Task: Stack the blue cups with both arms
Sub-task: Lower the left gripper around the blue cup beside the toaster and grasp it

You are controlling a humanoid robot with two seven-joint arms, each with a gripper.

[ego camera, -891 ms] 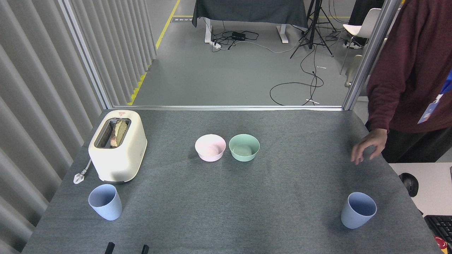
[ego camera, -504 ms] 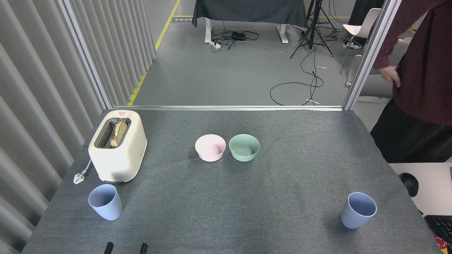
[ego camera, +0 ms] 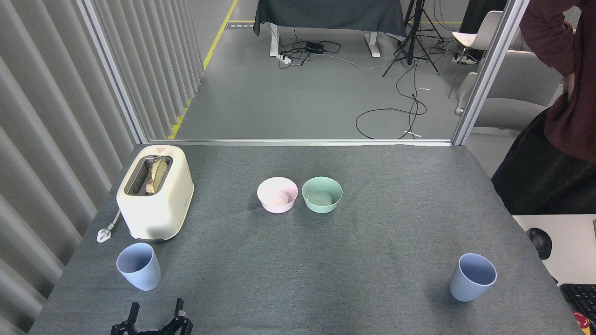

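Table (ego camera: pixel 372 260): grey, cloth-like top, metal rail along the far edge.
Far left: cream toaster (ego camera: pixel 156 191) with bread in its slot, its plug (ego camera: pixel 103 234) lying just beside it.
Middle: pink bowl (ego camera: pixel 277 194) and green bowl (ego camera: pixel 321 194), side by side.
Near left: blue cup (ego camera: pixel 138 266), upright.
Near right: second blue cup (ego camera: pixel 472 277), upright, well apart from the first.

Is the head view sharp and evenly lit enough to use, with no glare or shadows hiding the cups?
Head view: sharp, evenly lit, no glare; both blue cups cast only soft shadows; the left end effector is cropped at the bottom edge.
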